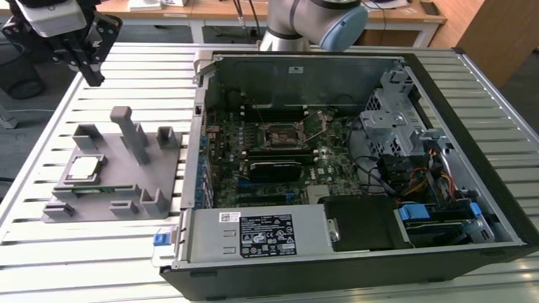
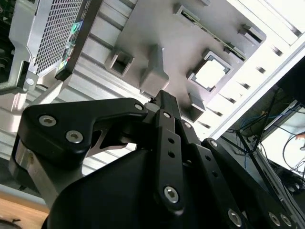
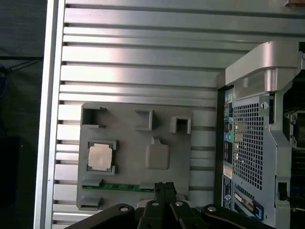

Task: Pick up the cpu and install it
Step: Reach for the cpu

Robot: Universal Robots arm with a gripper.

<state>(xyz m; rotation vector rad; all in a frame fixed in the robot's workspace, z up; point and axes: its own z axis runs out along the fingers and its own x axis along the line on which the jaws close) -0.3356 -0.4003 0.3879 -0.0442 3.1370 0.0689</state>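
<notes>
Closest to the wrist cameras, the gripper (image 1: 91,77) hangs well above the table (image 1: 84,252), fingers drawn together with nothing between them, so the pick isn't made yet. Below it the chip (image 3: 100,156) lies flat, silver top up, in a square pocket of the grey holder (image 3: 181,148) — kept square and reachable from above. Farther off stands the open computer case (image 1: 320,76), lid off so its socket (image 1: 282,134) is reachable.
</notes>
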